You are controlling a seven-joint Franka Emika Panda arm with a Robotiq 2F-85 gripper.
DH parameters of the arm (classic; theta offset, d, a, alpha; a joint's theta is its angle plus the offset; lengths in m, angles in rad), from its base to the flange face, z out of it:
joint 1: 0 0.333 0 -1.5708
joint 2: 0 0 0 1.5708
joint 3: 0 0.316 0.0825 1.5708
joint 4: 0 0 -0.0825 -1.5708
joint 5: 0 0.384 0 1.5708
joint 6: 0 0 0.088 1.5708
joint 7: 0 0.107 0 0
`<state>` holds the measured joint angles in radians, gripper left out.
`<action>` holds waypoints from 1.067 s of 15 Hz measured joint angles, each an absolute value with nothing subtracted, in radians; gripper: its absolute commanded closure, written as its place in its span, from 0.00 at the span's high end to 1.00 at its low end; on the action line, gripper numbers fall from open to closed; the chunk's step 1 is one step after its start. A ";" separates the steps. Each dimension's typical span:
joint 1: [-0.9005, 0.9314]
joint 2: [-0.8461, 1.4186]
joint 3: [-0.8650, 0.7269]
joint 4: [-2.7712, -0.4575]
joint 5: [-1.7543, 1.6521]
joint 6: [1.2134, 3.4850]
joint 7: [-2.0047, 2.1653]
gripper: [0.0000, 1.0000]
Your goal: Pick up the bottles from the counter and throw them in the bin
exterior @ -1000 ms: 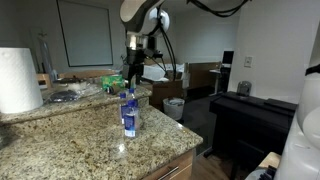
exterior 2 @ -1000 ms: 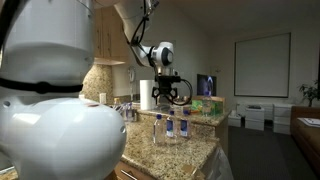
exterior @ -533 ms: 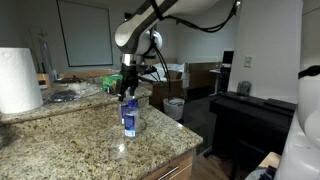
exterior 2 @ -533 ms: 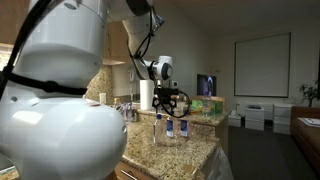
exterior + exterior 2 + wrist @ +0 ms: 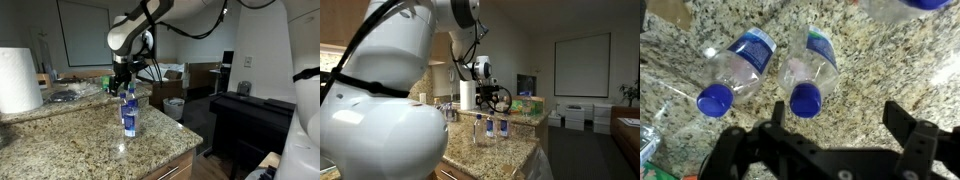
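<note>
granite counter (image 5: 70, 140), speckled beige and brown, took up most of the near scene and carried all the bottles. white robot arm (image 5: 160, 15) reached in from above. black piano-like cabinet (image 5: 255, 125) stood off to the side on the floor, well apart from the counter. big white paper-towel roll (image 5: 18, 80) stood upright at the far end of the counter. pale round bin (image 5: 174, 108) sat on the floor beyond the counter's edge, between counter and cabinet.

gripper (image 5: 122, 88) hung just above the bottles (image 5: 128, 115), jaws spread wide with nothing between them and not touching any bottle. in the wrist view the gripper (image 5: 835, 125) showed two dark fingers (image 5: 920, 135) far apart over bare counter (image 5: 890, 70).

four clear bottles showed in that view, all upright with blue caps. the blue-label bottle (image 5: 740, 70) and the teal-label bottle (image 5: 810, 70) stood just beside each other. the teal-label bottle's cap sat nearest the gap between the fingers. third bottle (image 5: 895, 8) was cut off at the frame edge, near the others.

label print was too small and blurred to read, so no brand could be made out.
</note>
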<state>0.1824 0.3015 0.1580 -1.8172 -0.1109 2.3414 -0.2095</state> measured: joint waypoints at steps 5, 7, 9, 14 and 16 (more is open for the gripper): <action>0.194 0.362 0.145 -1.750 -0.167 2.292 -0.181 1.00; 0.194 0.385 0.142 -1.730 -0.165 2.292 -0.181 0.91; 0.194 0.405 0.140 -1.712 -0.164 2.292 -0.180 0.67; 0.194 0.431 0.141 -1.682 -0.159 2.292 -0.180 0.34; 0.194 0.434 0.142 -1.677 -0.159 2.293 -0.180 0.20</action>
<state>0.1937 0.4343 0.1417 -1.6773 -0.1590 2.2926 -0.1801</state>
